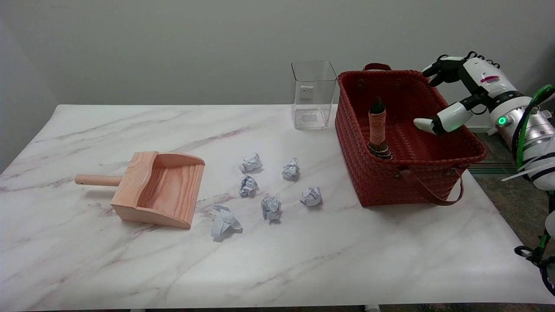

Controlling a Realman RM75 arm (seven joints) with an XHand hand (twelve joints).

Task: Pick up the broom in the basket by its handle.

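A white marble-patterned table (303, 260) fills most of the view. Near its right edge, toward the far side, stands a red woven rectangular basket (381, 182) with brown strap handles. Inside the basket, against its left wall, a small broom (377, 128) stands nearly upright, its handle wrapped in orange cord with a dark tip on top. The robot's black-and-white right hand (453, 93) hovers over the basket's right rim, fingers spread wide and holding nothing, well apart from the broom. Its white thumb (433, 123) points left above the basket's interior. Just beside the basket's left wall, at the table's far edge, sits a clear square glass container (313, 95). Six crumpled balls of pale blue paper (271, 207) lie scattered around the table's middle. Near the left edge rests a light wooden dustpan (162, 188), its round handle pointing left.
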